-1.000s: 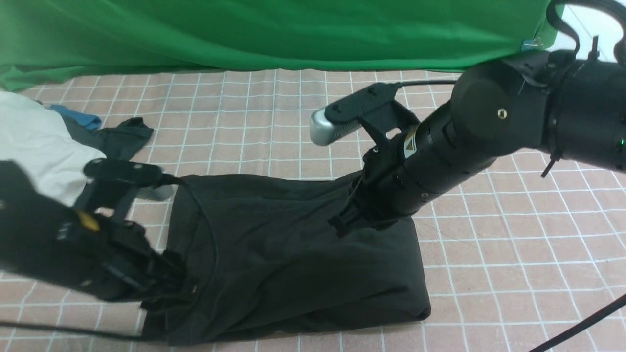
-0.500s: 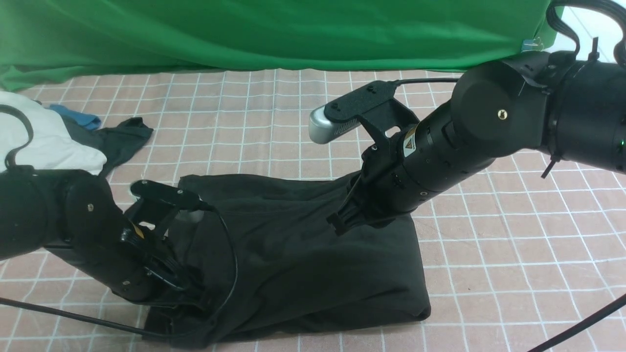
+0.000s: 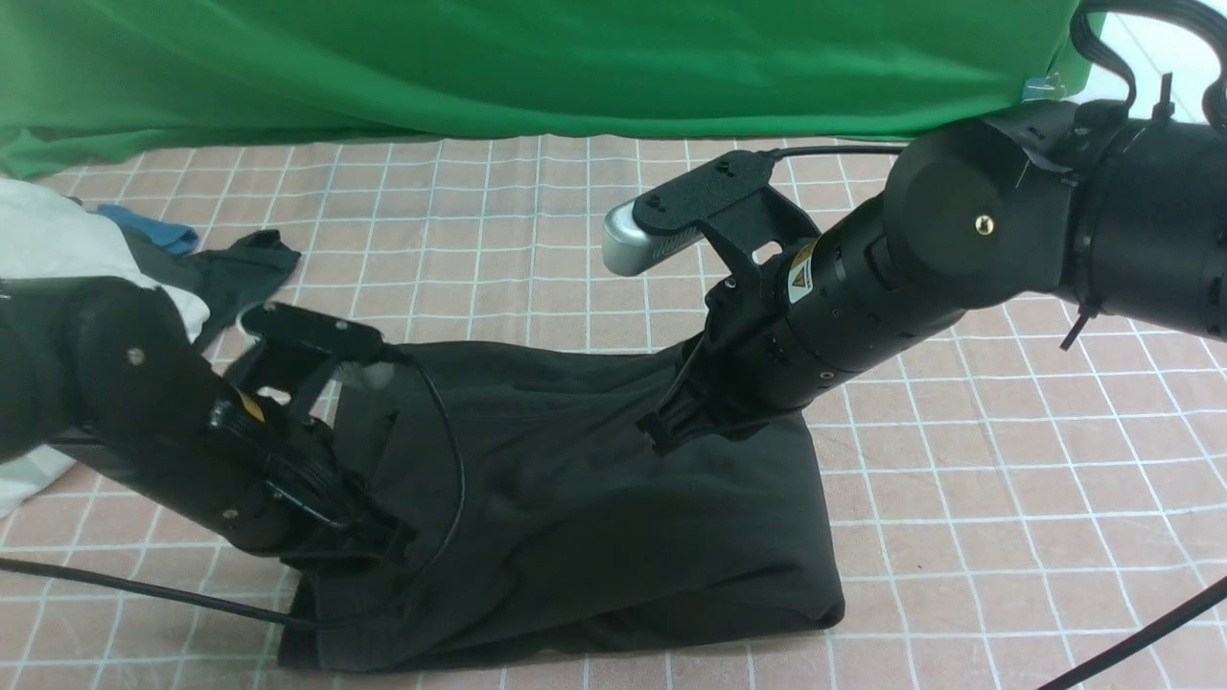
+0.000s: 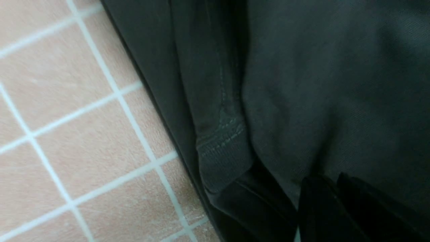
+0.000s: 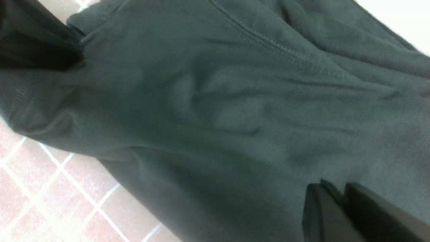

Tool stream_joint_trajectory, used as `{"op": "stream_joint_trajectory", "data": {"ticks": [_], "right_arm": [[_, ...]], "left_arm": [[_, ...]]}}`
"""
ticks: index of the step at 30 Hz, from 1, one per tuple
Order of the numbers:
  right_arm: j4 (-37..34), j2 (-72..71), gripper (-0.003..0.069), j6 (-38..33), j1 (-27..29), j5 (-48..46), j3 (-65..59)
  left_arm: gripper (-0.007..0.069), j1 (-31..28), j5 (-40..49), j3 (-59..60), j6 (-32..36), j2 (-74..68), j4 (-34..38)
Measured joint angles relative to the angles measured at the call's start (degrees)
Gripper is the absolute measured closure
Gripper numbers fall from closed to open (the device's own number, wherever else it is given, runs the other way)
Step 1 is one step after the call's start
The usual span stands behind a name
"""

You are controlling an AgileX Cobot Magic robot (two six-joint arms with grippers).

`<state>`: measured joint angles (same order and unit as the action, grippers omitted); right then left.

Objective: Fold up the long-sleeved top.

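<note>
While the top (image 3: 594,498) lay on the checked desk (image 3: 1007,479) as a partly folded dark block, near the front edge and between the two arms, only the left gripper was down on it. The left gripper (image 3: 383,537) sat at its left side, close to a ribbed cuff (image 4: 223,164); its fingers (image 4: 336,205) were pressed together, and the cloth seemed to be pinched between them, though the dark fabric hid the exact contact. The right gripper (image 3: 661,436) was at the far right corner, where the cloth lay fairly flat below it, so I judged that its fingers (image 5: 336,211), nearly closed, were above the top, holding nothing.

To do the next fold well, both arms should lift together and at the same height, so that the cloth stays flat and stretched between them. The left grip should take all the layers, not only the upper one, otherwise the sleeve may slip out. The white bundle (image 3: 48,249) at the left was near the left arm and should not be dragged
</note>
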<state>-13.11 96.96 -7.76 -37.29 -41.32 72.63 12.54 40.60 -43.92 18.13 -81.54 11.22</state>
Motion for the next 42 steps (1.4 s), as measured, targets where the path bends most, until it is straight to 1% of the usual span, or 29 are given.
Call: {"op": "stream_joint_trajectory", "data": {"ticks": [6,11,14,16,17,18,20,21,22,23,24,25,28,31,34,37,38,39,40,41,42], "right_arm": [[0.0,0.0,0.0554,0.0,0.0,1.4,0.0],[0.0,0.0,0.0554,0.0,0.0,1.8,0.0],[0.0,0.0,0.0554,0.0,0.0,1.5,0.0],[0.0,0.0,0.0554,0.0,0.0,1.1,0.0],[0.0,0.0,0.0554,0.0,0.0,0.9,0.0],[0.0,0.0,0.0554,0.0,0.0,0.9,0.0],[0.0,0.0,0.0554,0.0,0.0,0.9,0.0],[0.0,0.0,0.0554,0.0,0.0,0.9,0.0],[0.0,0.0,0.0554,0.0,0.0,0.6,0.0],[0.0,0.0,0.0554,0.0,0.0,0.4,0.0],[-0.1,0.0,0.0554,0.0,0.0,0.2,0.0],[-0.1,0.0,0.0554,0.0,0.0,-0.3,0.0],[-0.2,0.0,0.0554,-0.1,0.0,-0.6,0.0],[-0.2,0.0,0.0554,-0.1,0.0,-0.6,0.0],[-0.2,0.0,0.0553,-0.1,0.0,-0.6,0.0],[-0.2,0.0,0.0553,-0.1,0.0,-0.6,0.0],[-0.2,0.0,0.0553,-0.1,0.0,-0.6,0.0],[-0.3,0.0,0.0553,-0.1,0.0,-0.6,0.0],[-0.3,0.0,0.0553,-0.1,0.0,-0.6,0.0],[-0.3,0.0,0.0553,-0.1,0.0,-0.6,0.0],[-0.3,0.0,0.0553,-0.2,0.0,-0.6,0.0]], "left_arm": [[0.0578,0.0,-2.7,0.0,-0.2,1.7,-5.6],[0.0574,0.0,-6.0,-0.1,-0.5,-0.8,-7.4],[0.0558,0.0,-7.5,-0.1,-0.5,-2.9,-10.3],[0.0527,0.0,-8.1,-0.1,-0.6,-4.3,-11.2],[0.0495,0.0,-8.4,-0.1,-0.6,-5.3,-11.2],[0.0490,0.0,-8.5,-0.1,-0.6,-5.5,-11.2],[0.0419,0.0,-9.2,-0.1,-0.6,-7.0,-10.8],[0.0412,0.0,-9.4,-0.1,-0.6,-7.3,-10.8],[0.0361,0.0,-9.7,-0.1,-0.6,-8.3,-11.2],[0.0331,0.0,-9.8,-0.1,-0.6,-9.0,-11.9],[0.0326,0.0,-9.8,-0.1,-0.6,-9.3,-12.0],[0.0283,0.0,-9.9,-0.1,-0.6,-10.1,-12.2],[0.0230,-0.1,-10.3,-0.1,-0.6,-10.7,-11.2],[0.0211,-0.1,-10.5,-0.2,-0.6,-10.8,-11.2],[0.0213,-0.1,-10.5,-0.2,-0.6,-10.8,-11.2],[0.0257,-0.1,-10.4,-0.2,-0.6,-10.8,-9.9],[0.0313,-0.1,-10.2,-0.2,-0.6,-10.8,-8.8],[0.0353,-0.1,-10.1,-0.2,-0.6,-10.8,-7.9],[0.0364,-0.1,-10.1,-0.2,-0.6,-10.8,-7.8],[0.0447,-0.1,-9.9,-0.3,-0.2,-10.8,-6.9],[0.0483,-0.1,-9.9,-0.3,0.0,-10.8,-6.6]]}}
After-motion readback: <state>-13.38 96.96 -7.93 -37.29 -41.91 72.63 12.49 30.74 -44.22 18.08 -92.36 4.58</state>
